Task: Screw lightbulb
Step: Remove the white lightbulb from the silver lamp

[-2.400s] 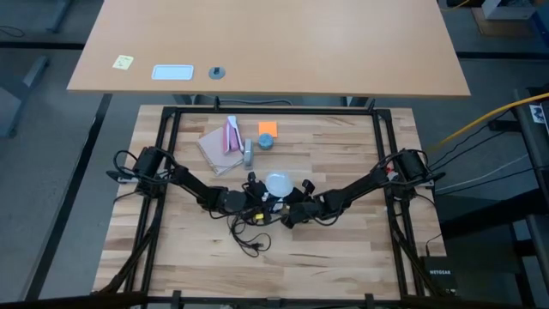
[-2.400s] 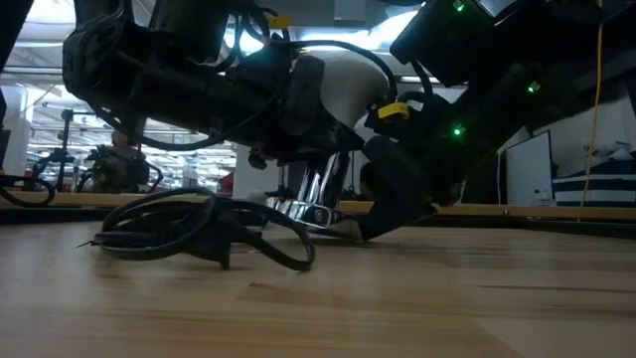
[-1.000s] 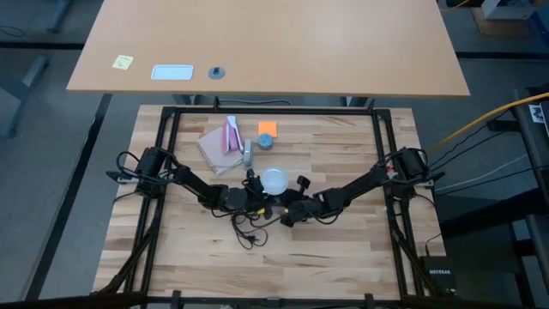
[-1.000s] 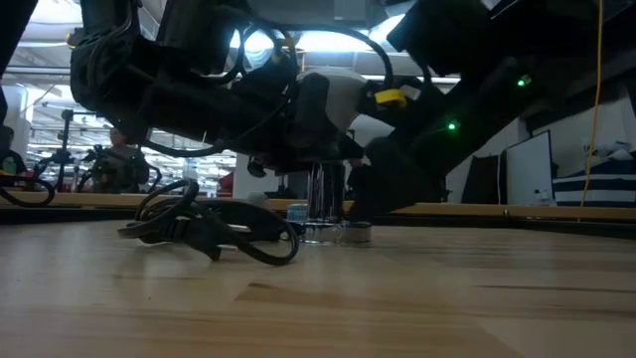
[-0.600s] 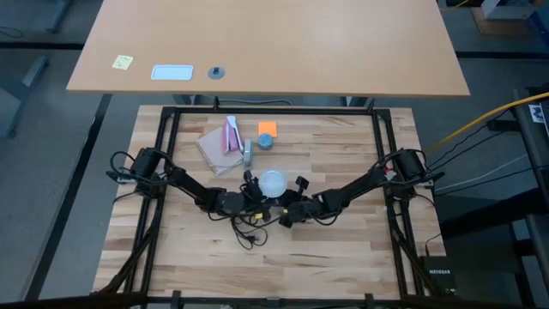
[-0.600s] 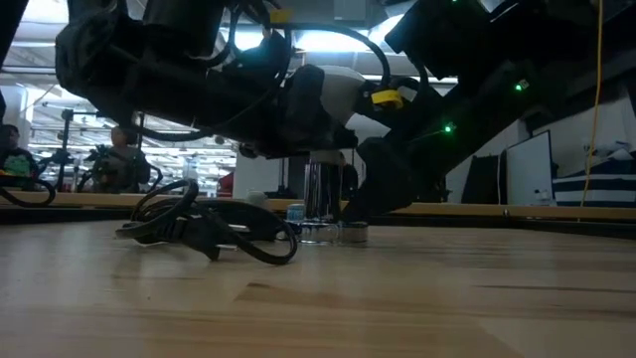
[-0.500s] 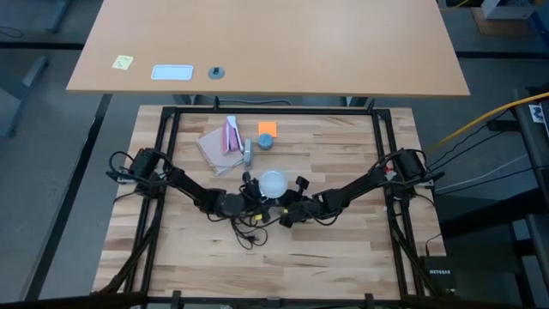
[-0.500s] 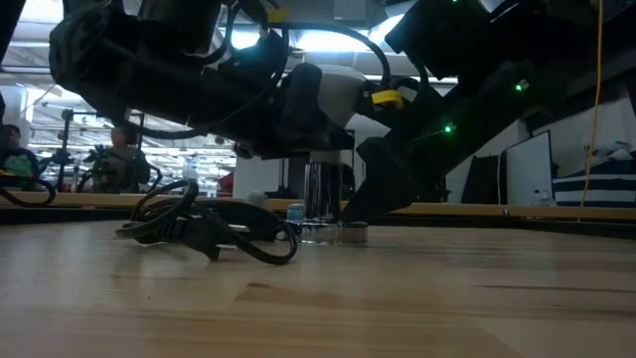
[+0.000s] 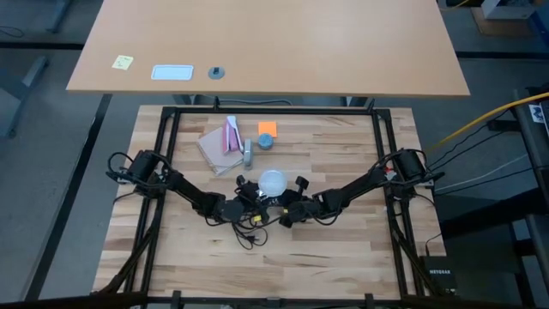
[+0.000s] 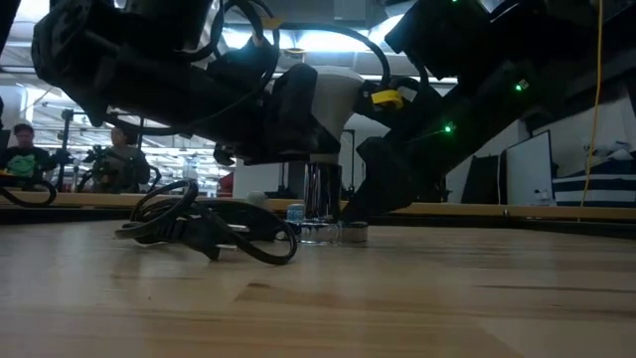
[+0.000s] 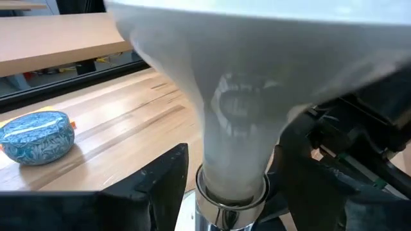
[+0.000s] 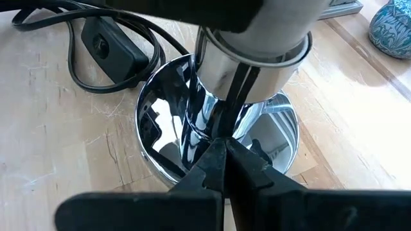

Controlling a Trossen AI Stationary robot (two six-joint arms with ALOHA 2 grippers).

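Note:
The frosted white lightbulb [image 9: 273, 181] stands upright at the table's middle. Its pale neck [image 11: 234, 128] runs down into the silver collar [image 12: 252, 56] of a chrome socket [image 12: 164, 122]. The socket's round base rests on the wood. My left gripper [image 11: 234, 189] comes in level from the left, with a finger on each side of the neck. My right gripper [image 12: 223, 144] reaches in from the right, slanting down, shut, its tips at the socket's base. A black cord with a switch [image 12: 109, 48] lies beside the socket. My left gripper has the lightbulb's neck [image 11: 215, 163] between its two fingers, just above the silver collar. It comes level from the table's left. The bulb stands upright with its base in the socket. My right gripper sets its shut fingertips [image 12: 215, 154] on the socket's chrome base, close to the stem [image 12: 209, 102]. It slants down from the table's right, and the base sits flat on the wood.
The cord coils [image 9: 249, 230] toward the near edge. Behind the bulb lie a blue patterned round piece [image 9: 267, 142], an orange note [image 9: 268, 129], a grey ring [image 9: 247, 153] and pink and brown sheets [image 9: 221, 142]. People sit in the room beyond [image 10: 20, 149].
My left arm has moved a little, and its gripper has turned round the bulb's neck. The bulb and socket stand upright where they were. My right gripper has kept still.

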